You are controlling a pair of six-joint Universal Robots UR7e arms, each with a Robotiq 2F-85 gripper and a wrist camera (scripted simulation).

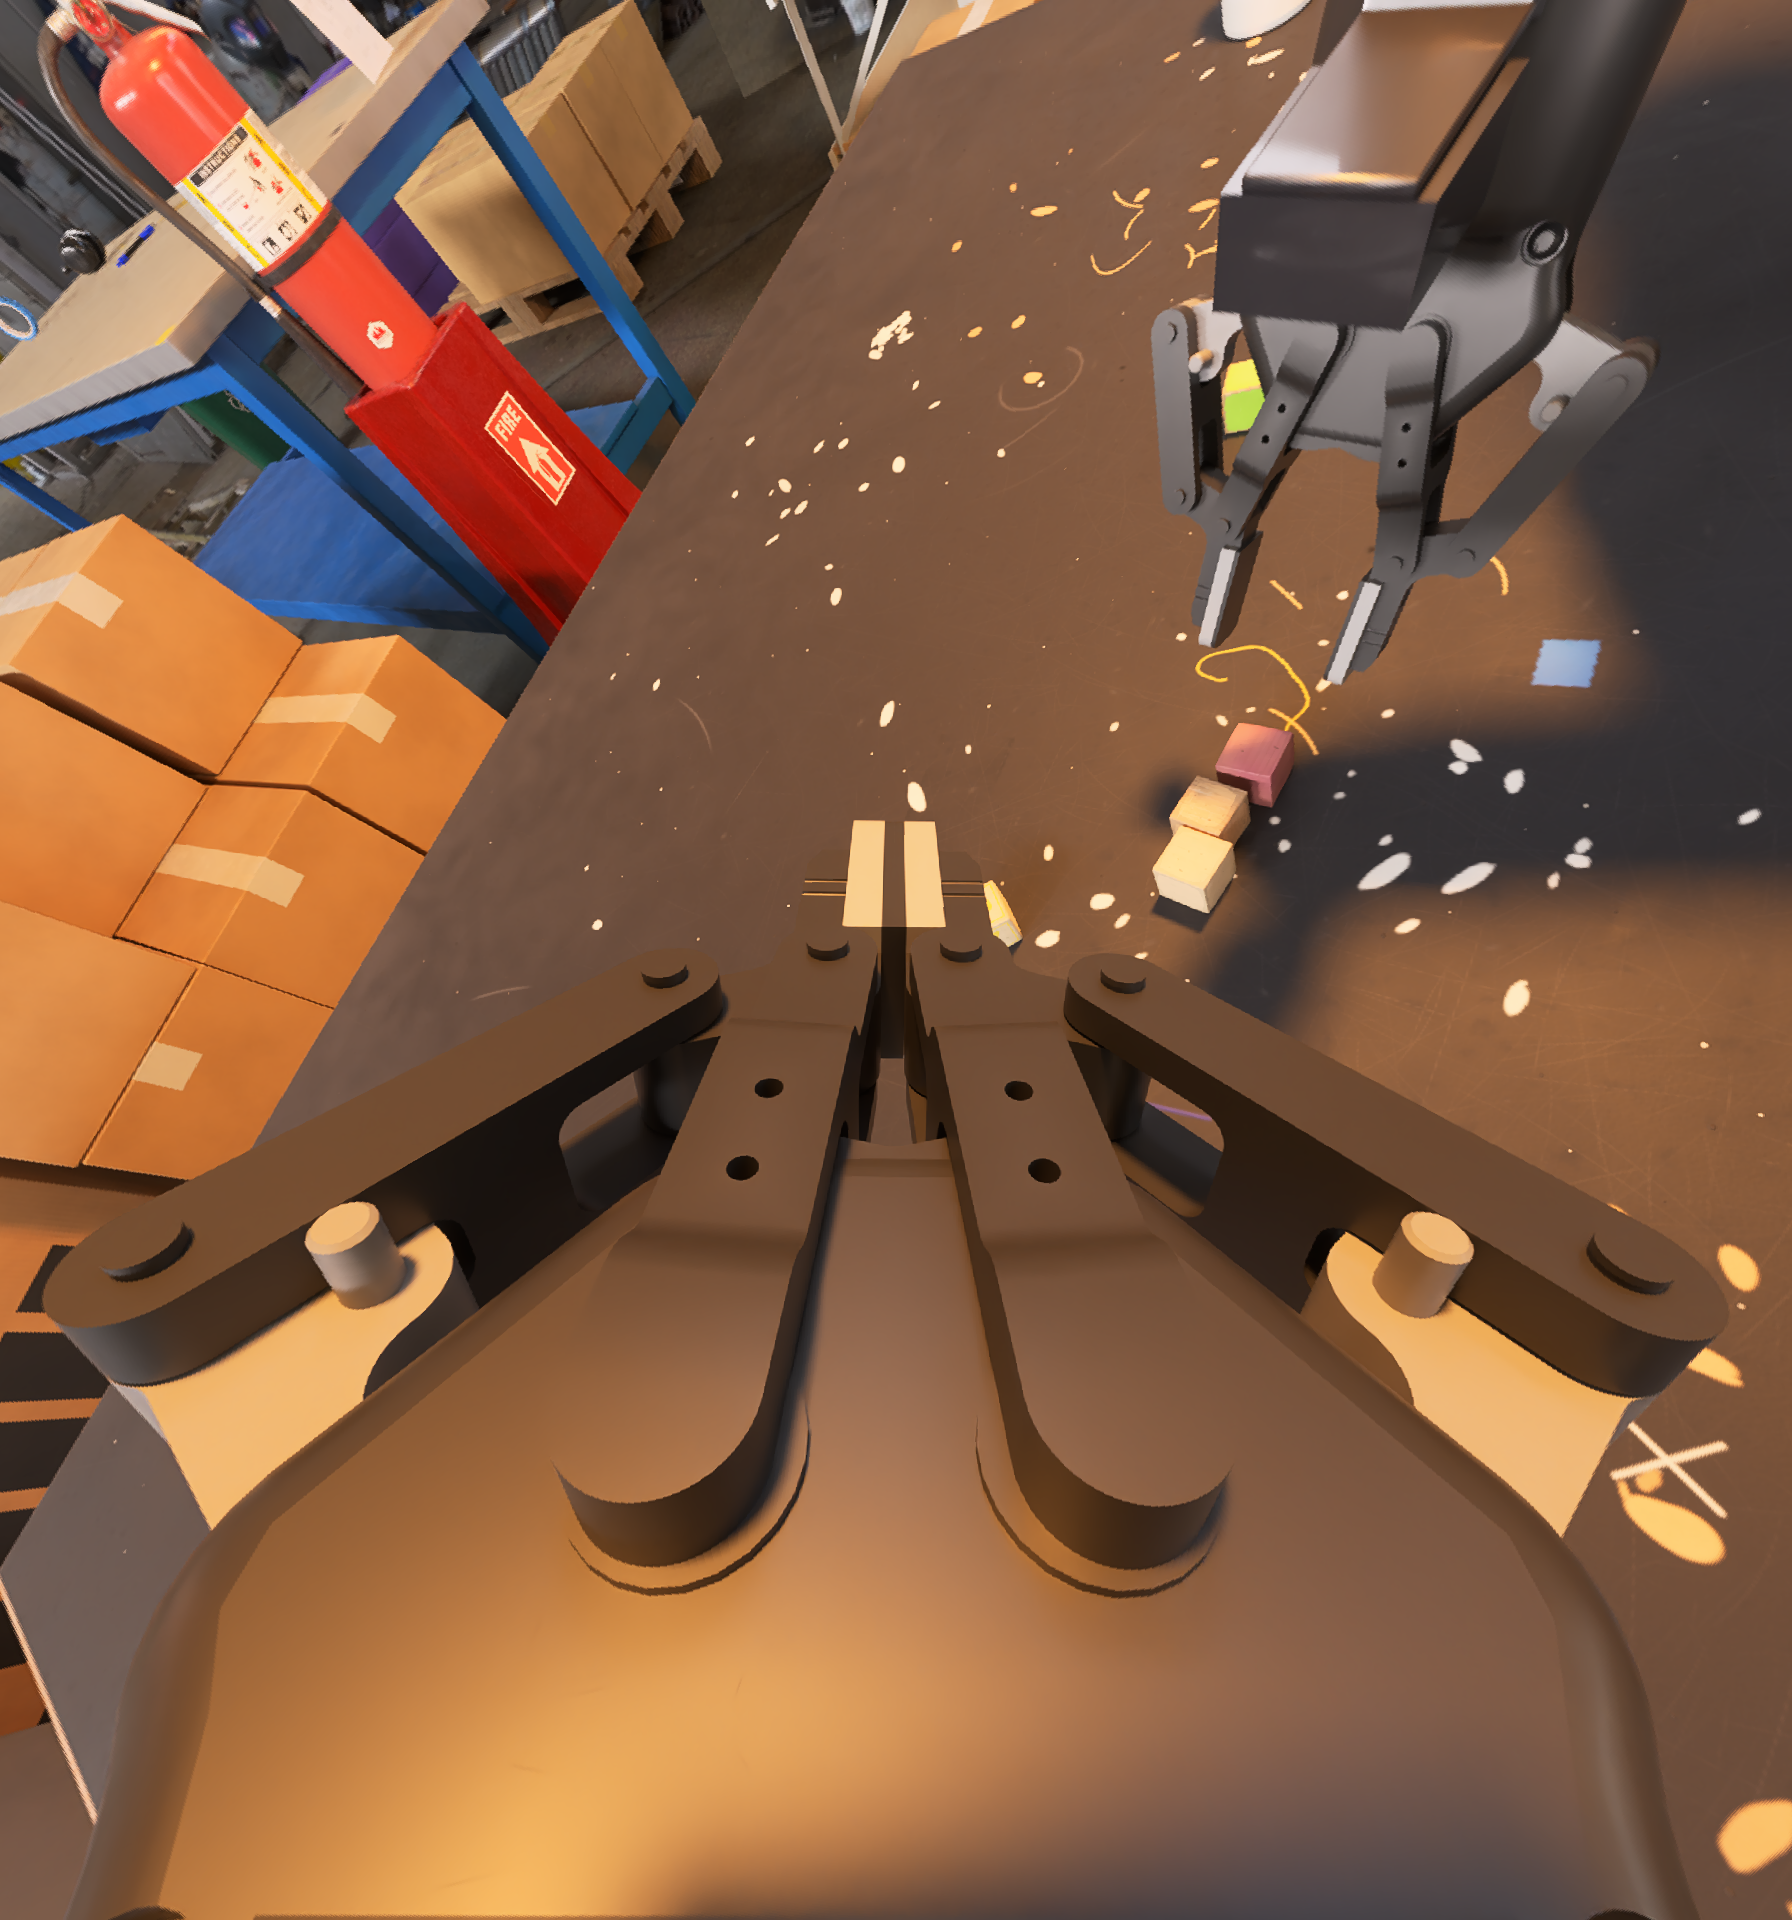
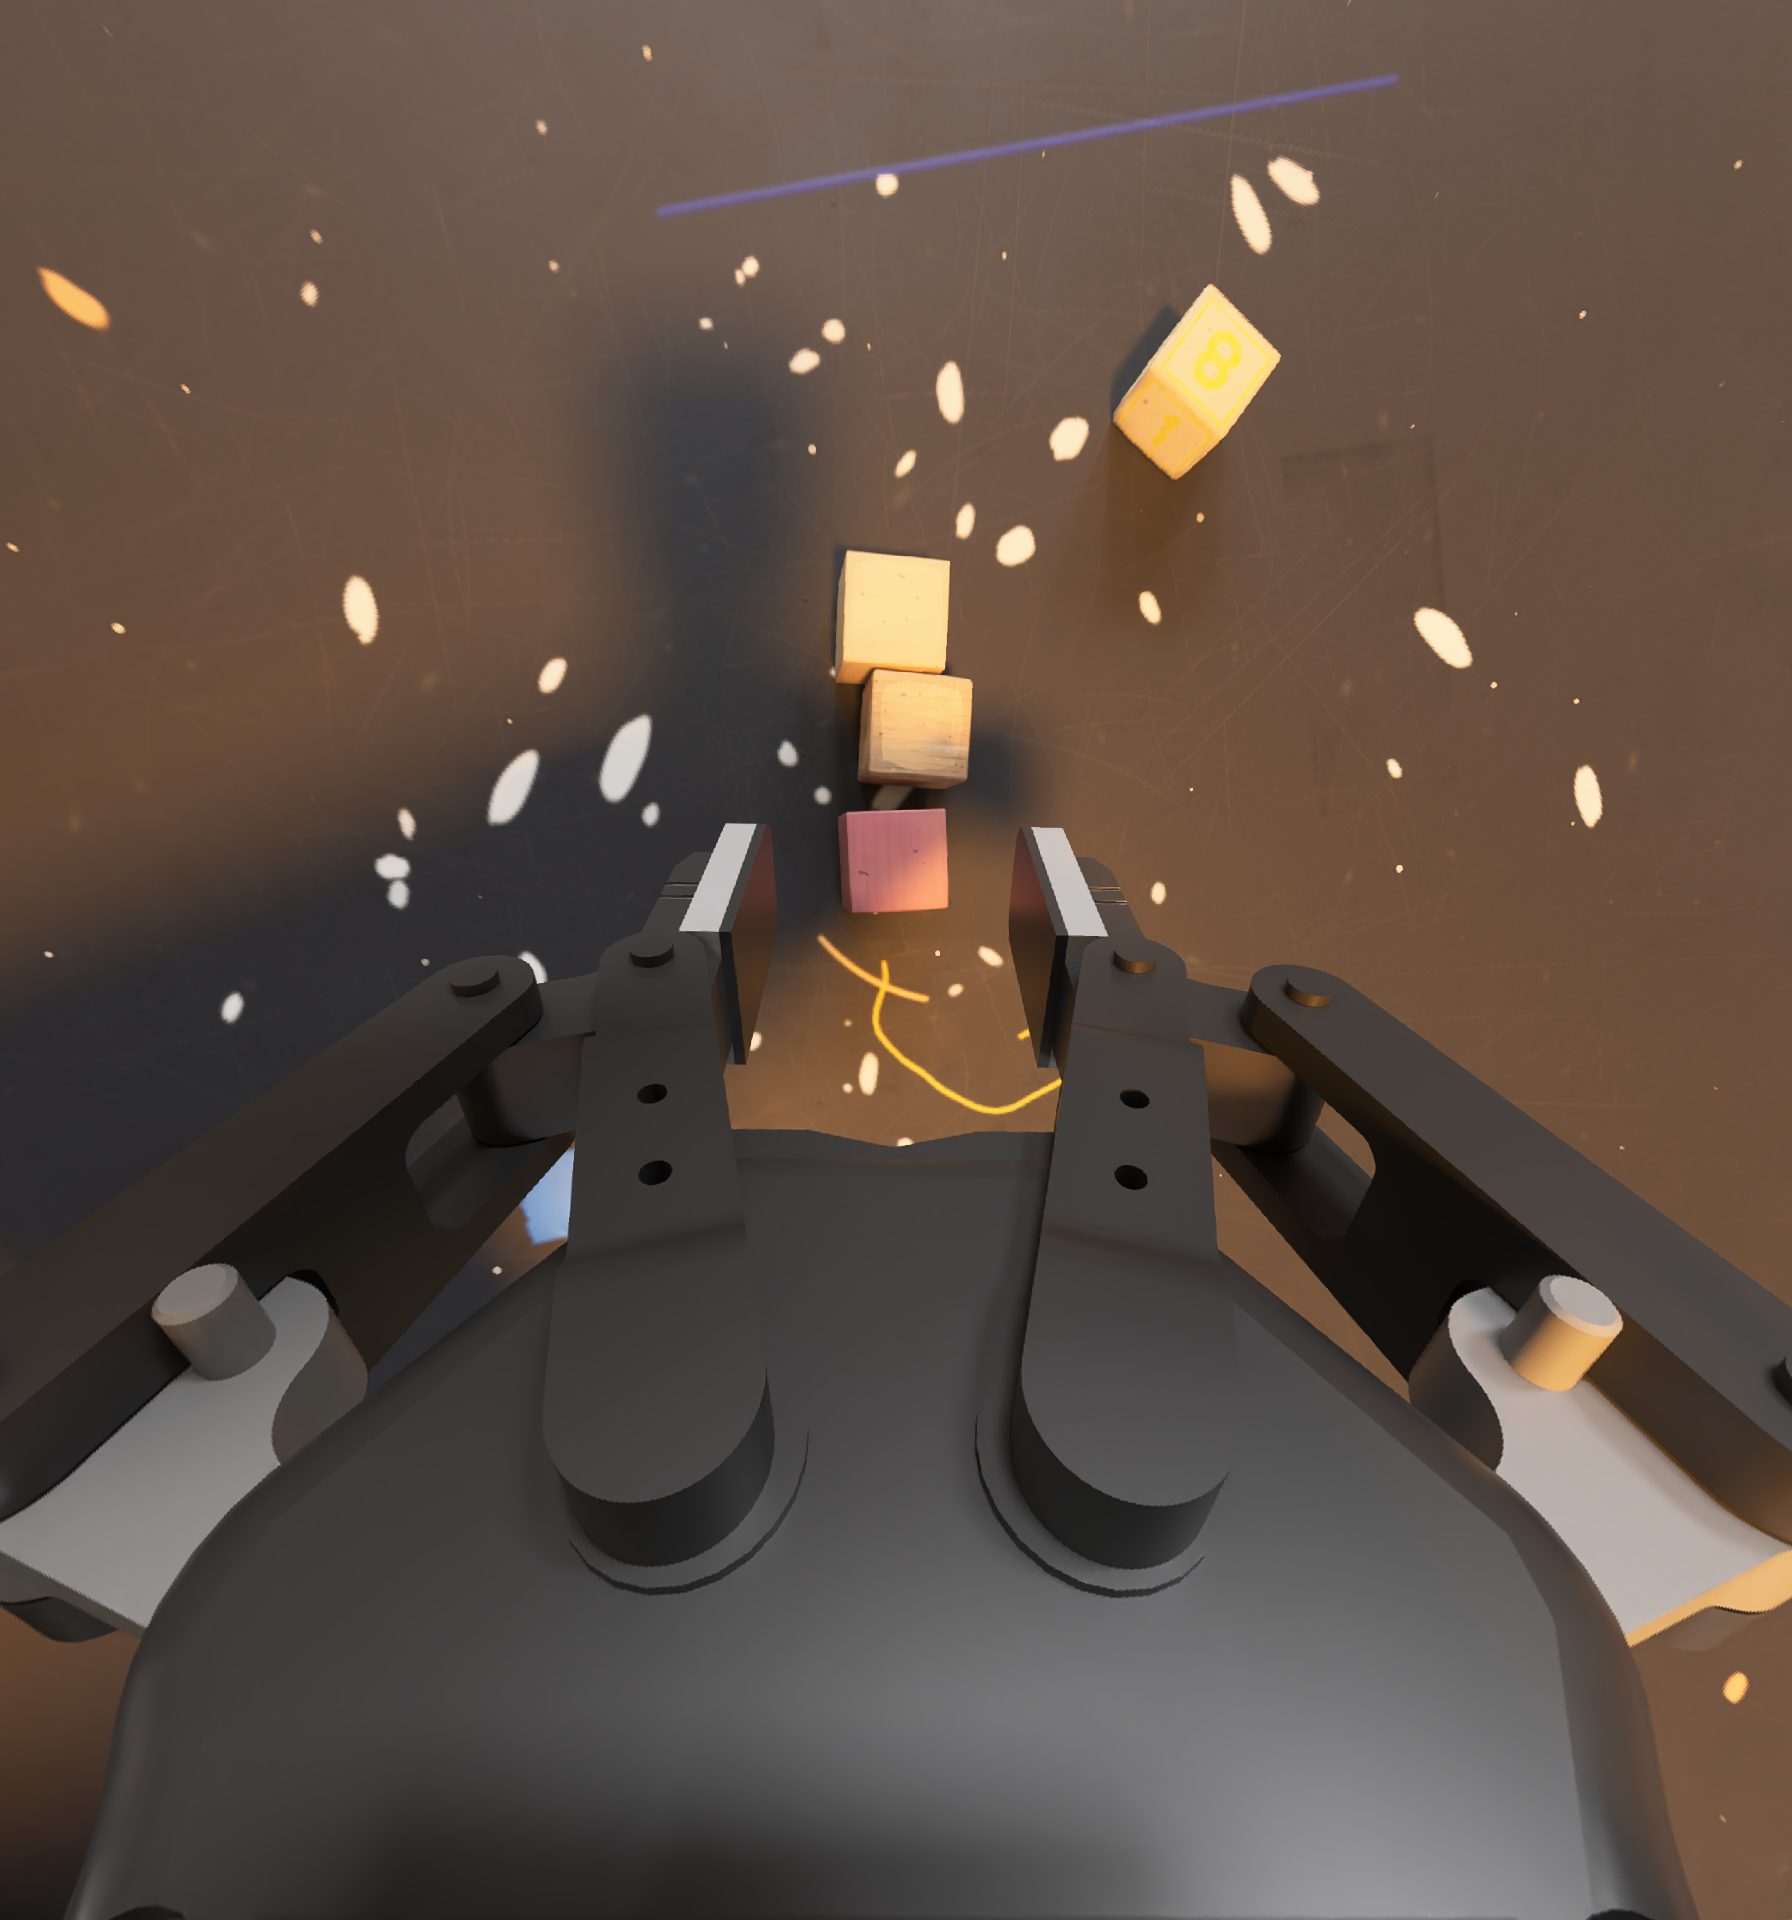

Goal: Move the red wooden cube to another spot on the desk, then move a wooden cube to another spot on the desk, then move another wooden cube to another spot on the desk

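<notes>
- We find a warehouse or workshop: stacked cartons [image 1: 144, 831] and a fire extinguisher [image 1: 248, 197].
- We note a blue-framed bench [image 1: 518, 135] and a paint-flecked desk [image 1: 871, 468].

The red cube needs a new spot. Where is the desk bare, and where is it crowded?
Bare: desk left of the cube row. Crowded: red cube, then two plain cubes touching in line; a numbered block sits right.

Dark grey linkage arms [image 2: 1494, 1122] — pale pads [image 1: 864, 871], round pivot pins [image 2: 211, 1320].

three cubes [image 2: 892, 613] lie in a row on the desk [image 2: 248, 520]; a fourth cube [image 2: 1195, 379] sits apart.
</notes>
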